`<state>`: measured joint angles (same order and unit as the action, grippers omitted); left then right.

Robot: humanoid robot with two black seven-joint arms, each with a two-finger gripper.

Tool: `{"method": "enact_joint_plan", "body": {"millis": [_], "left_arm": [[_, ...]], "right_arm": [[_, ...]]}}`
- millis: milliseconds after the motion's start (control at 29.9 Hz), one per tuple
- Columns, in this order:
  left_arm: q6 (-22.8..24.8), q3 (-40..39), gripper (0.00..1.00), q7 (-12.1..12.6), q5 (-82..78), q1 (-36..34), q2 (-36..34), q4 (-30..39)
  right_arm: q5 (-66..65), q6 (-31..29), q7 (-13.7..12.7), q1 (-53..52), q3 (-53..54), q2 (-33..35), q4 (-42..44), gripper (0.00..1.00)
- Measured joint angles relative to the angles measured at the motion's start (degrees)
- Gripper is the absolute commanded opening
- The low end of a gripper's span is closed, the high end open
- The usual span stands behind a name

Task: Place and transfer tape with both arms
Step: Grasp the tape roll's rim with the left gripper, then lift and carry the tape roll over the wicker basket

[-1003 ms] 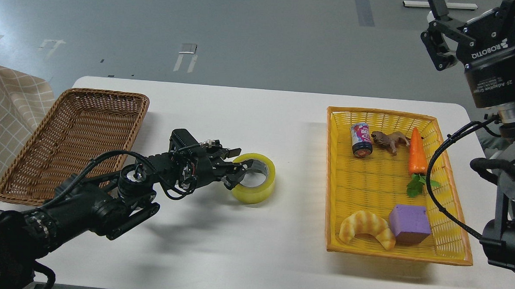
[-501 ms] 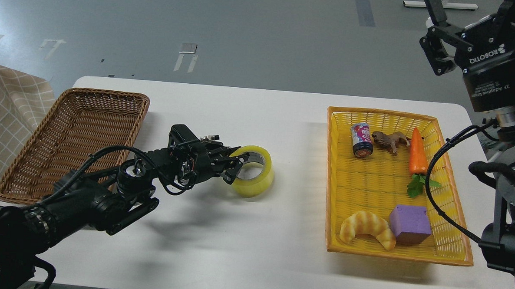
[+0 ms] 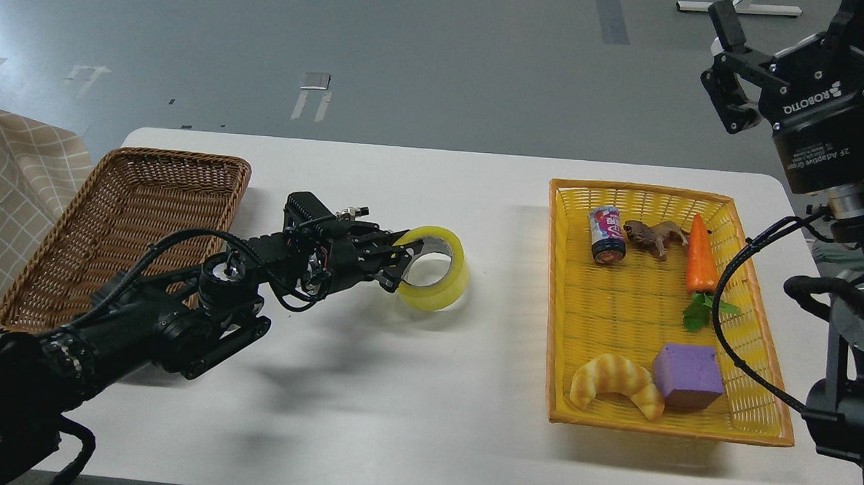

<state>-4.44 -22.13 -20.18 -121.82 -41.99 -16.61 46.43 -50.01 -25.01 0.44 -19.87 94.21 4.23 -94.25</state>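
Observation:
The tape (image 3: pixel 446 287), a yellow translucent roll with a pale core, hangs a little above the white table (image 3: pixel 410 402), left of its middle. My left gripper (image 3: pixel 404 261) comes in from the left and is shut on the roll's near wall, one finger inside the core and one outside. My right gripper (image 3: pixel 792 21) is raised at the top right, well above the table, with its fingers spread open and nothing between them.
A brown wicker basket (image 3: pixel 180 157) stands at the left. A yellow basket (image 3: pixel 642 187) at the right holds a can (image 3: pixel 606 235), a toy animal (image 3: pixel 655 236), a carrot (image 3: pixel 700 258), a croissant (image 3: pixel 615 382) and a purple cube (image 3: pixel 687 376). A checked cloth (image 3: pixel 12 180) lies at the far left.
My left gripper closed on the tape's wall and lifted the roll up off the table. The right gripper drifted slightly down.

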Motion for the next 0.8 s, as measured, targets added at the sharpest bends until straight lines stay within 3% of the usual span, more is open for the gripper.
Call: {"method": "enact_joint_plan", "body": {"millis": [435, 802], "left_arm": [[2.79, 4.32, 0.13, -4.01, 1.31, -9.84, -6.71, 0.16], [3.99, 4.27, 0.13, -6.08, 4.77, -11.87, -16.94, 0.39]], "right_arm": [[0.00, 0.00, 0.00, 0.33, -0.08, -0.27, -0.06, 0.99], [0.00, 0.01, 0.17, 0.80, -0.02, -0.32, -0.15, 0.99]]}}
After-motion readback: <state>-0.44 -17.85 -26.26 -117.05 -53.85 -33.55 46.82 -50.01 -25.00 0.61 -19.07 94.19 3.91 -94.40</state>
